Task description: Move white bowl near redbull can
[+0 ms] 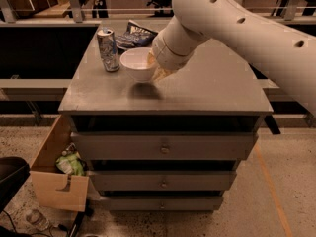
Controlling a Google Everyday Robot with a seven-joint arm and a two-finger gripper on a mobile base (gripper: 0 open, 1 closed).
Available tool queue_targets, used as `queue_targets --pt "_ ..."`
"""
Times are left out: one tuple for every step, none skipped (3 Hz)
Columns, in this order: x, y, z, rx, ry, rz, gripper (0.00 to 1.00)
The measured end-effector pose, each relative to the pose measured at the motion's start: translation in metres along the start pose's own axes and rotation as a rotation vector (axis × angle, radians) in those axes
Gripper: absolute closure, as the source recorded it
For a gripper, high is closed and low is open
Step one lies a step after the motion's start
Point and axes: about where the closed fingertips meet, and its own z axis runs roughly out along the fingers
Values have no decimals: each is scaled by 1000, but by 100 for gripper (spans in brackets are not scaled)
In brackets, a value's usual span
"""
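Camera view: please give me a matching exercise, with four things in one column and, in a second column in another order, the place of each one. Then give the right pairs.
Things:
1. white bowl
2. redbull can
3. snack bag
4. cardboard box

Places:
A. on the floor, left of the cabinet
B. lying at the back of the cabinet top
C. upright, just left of the bowl
D. just let go at its right rim by the gripper, slightly above the top

Pairs: 1-D, 2-C, 3-B, 4-A

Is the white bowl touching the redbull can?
Cannot tell. In the camera view the white bowl is right beside the redbull can, with no plain gap or contact. The hand is at the bowl's right side.
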Motion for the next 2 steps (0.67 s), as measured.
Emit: queue_targets --pt "-1 0 2 -3 -2 -2 5" --pt "-2 1 2 -4 -3 -2 0"
